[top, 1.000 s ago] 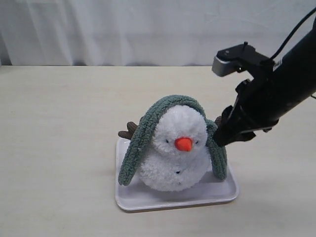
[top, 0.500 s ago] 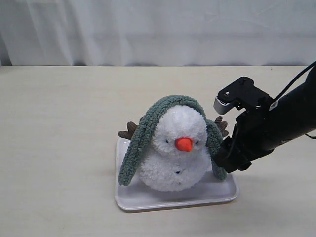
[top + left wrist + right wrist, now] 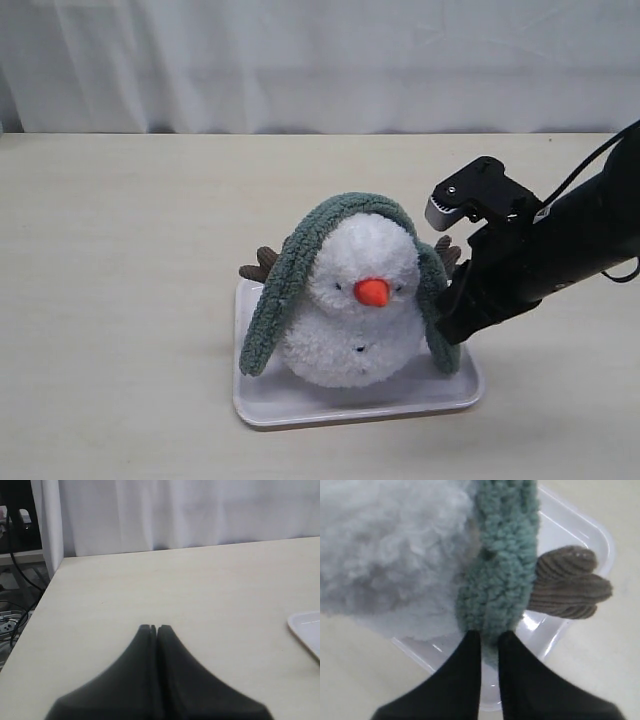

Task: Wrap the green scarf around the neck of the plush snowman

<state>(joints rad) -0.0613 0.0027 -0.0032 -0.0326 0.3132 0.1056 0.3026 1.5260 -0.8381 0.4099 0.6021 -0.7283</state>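
Furthest left, our left claw (image 3: pixel 154 628) hovers over bare table (image 3: pixel 120 300), well apart from the toy, its jaws pressed together with nothing between them; only a corner of the tray (image 3: pixel 307 627) shows in its wrist view. Moving right, the snowman (image 3: pixel 355 325) sits upright on the white tray, orange nose (image 3: pixel 372 291) facing the exterior camera. The scarf (image 3: pixel 290 262) lies draped over the top of its head like a hood, one end hanging down each side; the left end dangles just inside the tray's edge. A brown arm (image 3: pixel 260 266) pokes out behind that side. On the right, our right claw (image 3: pixel 489 637) has its jaws narrow, pinching the scarf's other hanging end just beside the second brown arm (image 3: pixel 570 582), above the tray.
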